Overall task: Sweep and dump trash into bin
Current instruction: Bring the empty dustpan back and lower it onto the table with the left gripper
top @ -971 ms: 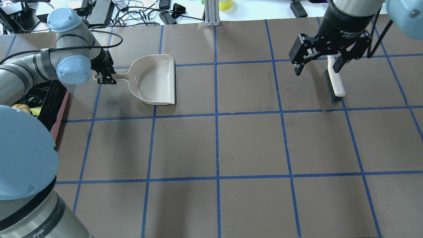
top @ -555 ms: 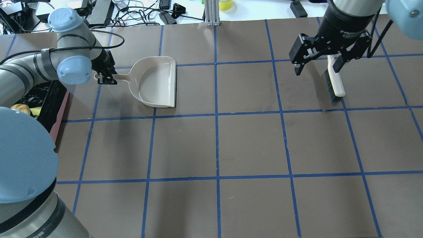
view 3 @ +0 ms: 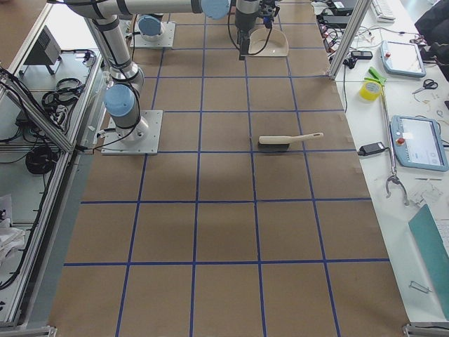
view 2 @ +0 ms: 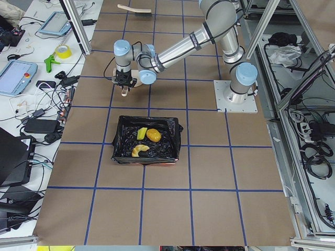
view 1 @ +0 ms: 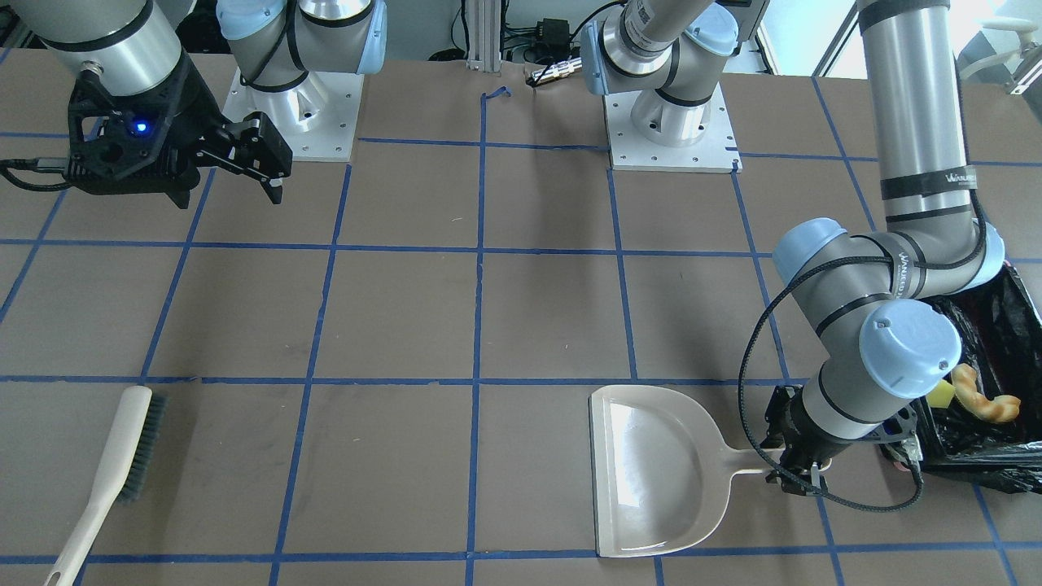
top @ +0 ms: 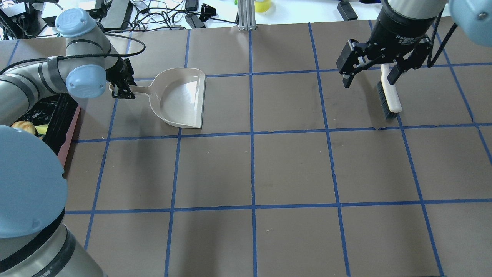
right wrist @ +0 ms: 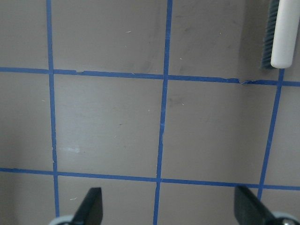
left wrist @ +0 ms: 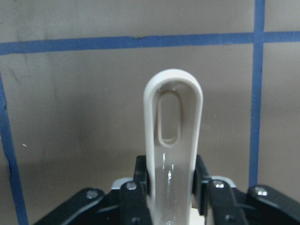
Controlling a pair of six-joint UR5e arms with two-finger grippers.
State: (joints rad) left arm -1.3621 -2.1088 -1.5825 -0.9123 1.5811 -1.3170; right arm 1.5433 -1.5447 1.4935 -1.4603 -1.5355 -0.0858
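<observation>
1. Clamping dustpan (top: 180, 98) handle with left tool (top: 122, 92); long axis 9-to-3 o'clock, overhead.
2. Holding right tool (top: 369, 80) open, empty, clear of brush (top: 388, 98).
3. Noting trash (view 2: 153, 135) inside bin (view 2: 119, 141), 8 o'clock from left tool; nearer arm.

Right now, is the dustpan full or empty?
Empty: the dustpan shows only bare beige floor; the trash lies in the bin.
</observation>
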